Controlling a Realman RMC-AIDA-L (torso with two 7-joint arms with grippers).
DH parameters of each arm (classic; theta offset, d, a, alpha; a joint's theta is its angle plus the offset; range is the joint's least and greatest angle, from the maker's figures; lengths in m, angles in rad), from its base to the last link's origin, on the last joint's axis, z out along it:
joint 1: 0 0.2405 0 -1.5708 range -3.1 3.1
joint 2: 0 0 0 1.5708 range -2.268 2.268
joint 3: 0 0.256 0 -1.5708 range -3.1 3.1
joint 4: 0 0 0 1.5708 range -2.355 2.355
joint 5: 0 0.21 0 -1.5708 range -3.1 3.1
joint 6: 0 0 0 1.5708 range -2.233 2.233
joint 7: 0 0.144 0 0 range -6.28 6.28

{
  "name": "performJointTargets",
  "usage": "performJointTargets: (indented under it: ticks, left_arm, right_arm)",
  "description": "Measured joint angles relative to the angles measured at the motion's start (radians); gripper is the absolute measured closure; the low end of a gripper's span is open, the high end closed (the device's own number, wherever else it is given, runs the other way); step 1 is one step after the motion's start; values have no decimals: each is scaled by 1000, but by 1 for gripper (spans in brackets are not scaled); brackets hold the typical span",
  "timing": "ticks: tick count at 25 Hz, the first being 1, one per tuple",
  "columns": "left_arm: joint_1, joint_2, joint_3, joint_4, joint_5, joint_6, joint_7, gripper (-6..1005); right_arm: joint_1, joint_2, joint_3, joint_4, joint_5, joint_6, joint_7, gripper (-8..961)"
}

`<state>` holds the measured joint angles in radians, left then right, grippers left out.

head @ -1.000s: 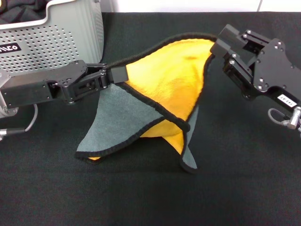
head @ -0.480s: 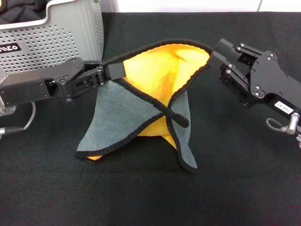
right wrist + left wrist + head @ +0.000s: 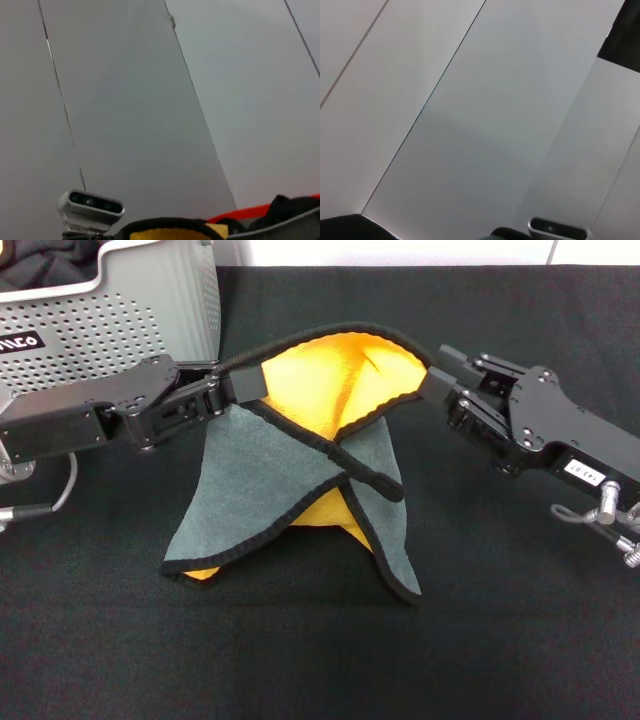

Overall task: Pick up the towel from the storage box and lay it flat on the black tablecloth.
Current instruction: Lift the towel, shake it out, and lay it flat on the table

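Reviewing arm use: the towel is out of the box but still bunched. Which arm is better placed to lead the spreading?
Probably the right. The right gripper is part open at the towel edge with bare black tablecloth beyond it. The left gripper holds the other end close beside the storage box, with less room to pull.

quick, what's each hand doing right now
Left hand: closed on the towel, holding one edge up.
Right hand: part open at the towel's opposite edge.
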<state>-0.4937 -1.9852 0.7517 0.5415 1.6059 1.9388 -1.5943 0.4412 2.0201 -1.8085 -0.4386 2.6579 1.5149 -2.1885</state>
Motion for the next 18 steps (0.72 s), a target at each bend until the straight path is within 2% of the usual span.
performJointTargets:
  ticks: [18]
  left_arm:
    - [4, -10, 0, 0, -2, 0, 16, 975]
  right_arm:
    - [21, -2, -1, 9, -73, -15, 186, 687]
